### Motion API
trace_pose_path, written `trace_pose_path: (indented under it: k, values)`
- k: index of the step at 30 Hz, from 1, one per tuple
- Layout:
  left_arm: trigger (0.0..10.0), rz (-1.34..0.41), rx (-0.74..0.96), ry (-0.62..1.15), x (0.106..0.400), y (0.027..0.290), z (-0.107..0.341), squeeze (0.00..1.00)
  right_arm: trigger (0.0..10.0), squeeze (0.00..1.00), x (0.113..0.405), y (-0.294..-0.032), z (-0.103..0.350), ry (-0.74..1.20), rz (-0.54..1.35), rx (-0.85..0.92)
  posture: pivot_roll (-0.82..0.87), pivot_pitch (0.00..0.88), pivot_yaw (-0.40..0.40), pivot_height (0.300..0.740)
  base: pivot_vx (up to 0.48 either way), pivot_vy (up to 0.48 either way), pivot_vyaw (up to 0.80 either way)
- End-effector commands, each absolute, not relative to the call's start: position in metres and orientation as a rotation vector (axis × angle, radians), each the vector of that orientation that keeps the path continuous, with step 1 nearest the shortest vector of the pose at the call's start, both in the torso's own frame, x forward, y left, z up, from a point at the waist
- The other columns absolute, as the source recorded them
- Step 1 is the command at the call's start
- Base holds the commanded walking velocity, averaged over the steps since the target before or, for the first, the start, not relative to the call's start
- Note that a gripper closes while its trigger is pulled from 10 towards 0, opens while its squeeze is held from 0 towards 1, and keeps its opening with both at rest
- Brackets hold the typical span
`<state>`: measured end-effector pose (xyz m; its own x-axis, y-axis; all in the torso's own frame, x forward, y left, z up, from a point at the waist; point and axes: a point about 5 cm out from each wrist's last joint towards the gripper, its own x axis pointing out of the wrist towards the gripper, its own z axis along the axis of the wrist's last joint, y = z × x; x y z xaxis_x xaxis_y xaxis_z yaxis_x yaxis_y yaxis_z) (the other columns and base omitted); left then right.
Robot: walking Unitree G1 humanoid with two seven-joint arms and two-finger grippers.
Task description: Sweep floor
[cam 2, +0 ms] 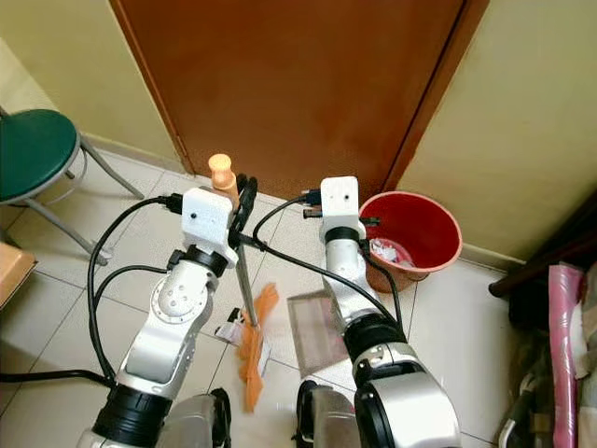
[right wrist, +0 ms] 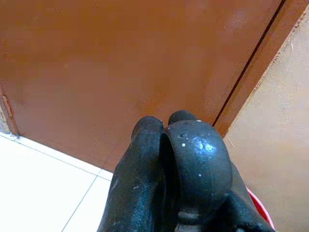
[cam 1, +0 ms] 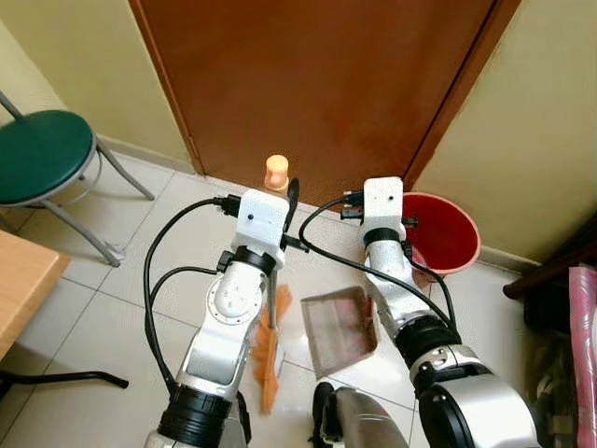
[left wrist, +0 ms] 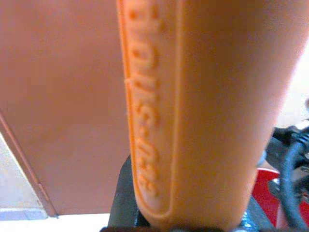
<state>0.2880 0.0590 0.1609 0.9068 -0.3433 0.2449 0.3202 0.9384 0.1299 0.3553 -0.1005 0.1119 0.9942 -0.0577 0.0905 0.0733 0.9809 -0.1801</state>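
My left gripper point(cam 1: 291, 193) is shut on the upper end of a broom. Its orange grip point(cam 1: 276, 173) sticks up above the fingers, and a metal shaft runs down to orange bristles point(cam 1: 270, 359) resting on the tiled floor. The grip point(left wrist: 193, 111) is very close in the left wrist view. A translucent brown dustpan point(cam 1: 338, 329) lies on the tiles right of the bristles, under my right arm. In the right wrist view, my right gripper point(right wrist: 161, 128) is shut on a rounded black dustpan handle point(right wrist: 195, 150), facing the door. Paper scraps point(cam 2: 229, 329) lie by the bristles.
A brown door point(cam 1: 317, 84) stands shut straight ahead. A red bin point(cam 2: 417, 227) with some litter sits in the corner to its right. A green stool point(cam 1: 42, 154) is at the left, a wooden table corner point(cam 1: 23, 280) nearer left, and pink cloth point(cam 1: 584, 317) at the far right.
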Motion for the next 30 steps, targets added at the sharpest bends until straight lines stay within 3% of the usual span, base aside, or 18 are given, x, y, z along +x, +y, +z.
trace_pose_path:
  k: [1, 12, 23, 30]
  values:
    - [10.0, -0.336, 0.076, -0.276, 0.288, 0.056, 0.163, 0.0, 10.0, 0.0, 0.355, -0.098, 0.111, -0.089, -0.064, -0.194, 0.06, 0.257, -0.026, 0.74, 0.0, 0.0, 0.0]
    - [10.0, -0.253, 0.005, -0.426, 0.319, 0.042, 0.2, 0.0, 10.0, 0.0, 0.353, -0.079, 0.108, -0.11, 0.04, -0.243, 0.03, 0.225, -0.021, 0.74, 0.0, 0.0, 0.0]
    - [10.0, -0.157, -0.315, -0.467, 0.338, 0.065, 0.246, 0.0, 10.0, 0.0, 0.36, -0.084, 0.109, -0.071, 0.018, -0.21, 0.04, 0.172, -0.023, 0.74, 0.0, 0.0, 0.0]
    - [10.0, -0.089, -0.288, -0.489, 0.338, 0.097, 0.251, 0.0, 10.0, 0.0, 0.365, -0.09, 0.113, -0.063, -0.004, -0.195, 0.06, 0.156, -0.028, 0.74, 0.0, 0.0, 0.0]
